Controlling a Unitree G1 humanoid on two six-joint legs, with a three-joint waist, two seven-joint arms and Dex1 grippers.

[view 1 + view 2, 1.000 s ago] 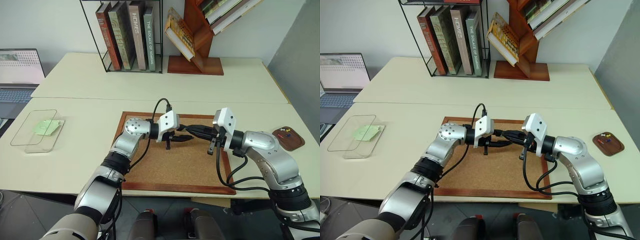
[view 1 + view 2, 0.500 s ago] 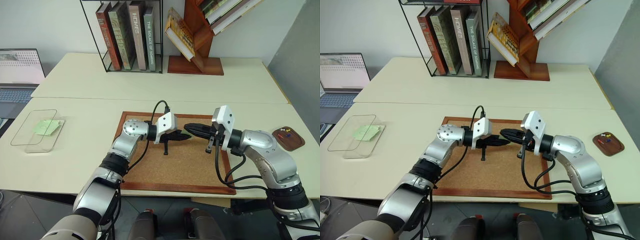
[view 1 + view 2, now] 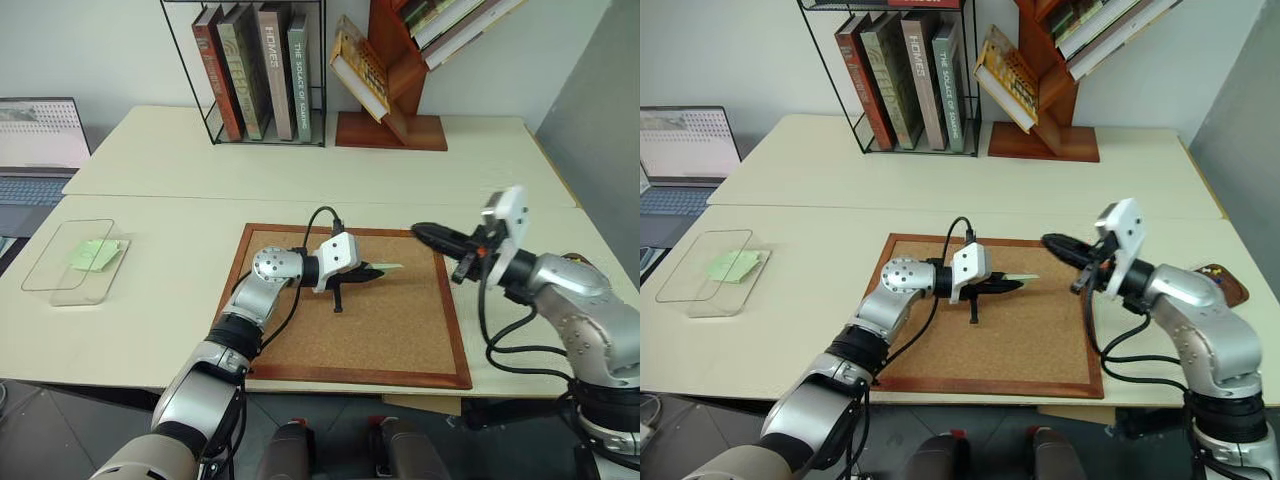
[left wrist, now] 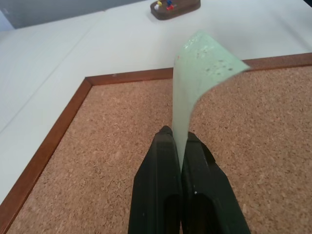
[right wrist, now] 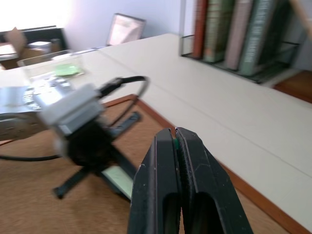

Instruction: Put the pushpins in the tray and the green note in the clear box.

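Since a second ago my right end effector point(image 3: 418, 230) has swung away from my left one, out to the right edge of the corkboard point(image 3: 352, 330), and the pale green note point(image 3: 384, 268) it was working at now hangs free from my left end effector point(image 3: 372, 271). My left fingers point(image 4: 168, 161) are pressed together on the lower edge of that note, which stands up from them and curls over at its far end; the left end effector has stayed low over the middle of the corkboard, pointing toward my right arm. My right fingers point(image 5: 165, 161) are pressed together as well, with a tiny speck of green point(image 5: 174, 142) pinched at their tips, seemingly the green pushpin. Beyond my right end effector, further right on the counter point(image 3: 300, 160), sits the dark wooden tray point(image 3: 1228, 283), partly behind my forearm; my left wrist view shows small red, blue and yellow pin heads point(image 4: 165, 5) in it. Well off to the left of my left end effector lies the clear box point(image 3: 72, 260) with a brighter green sheet point(image 3: 94, 254) inside. Behind both stand a wire book rack point(image 3: 255, 75) and a slanted wooden shelf point(image 3: 400, 70), with a laptop point(image 3: 35, 150) at far left.
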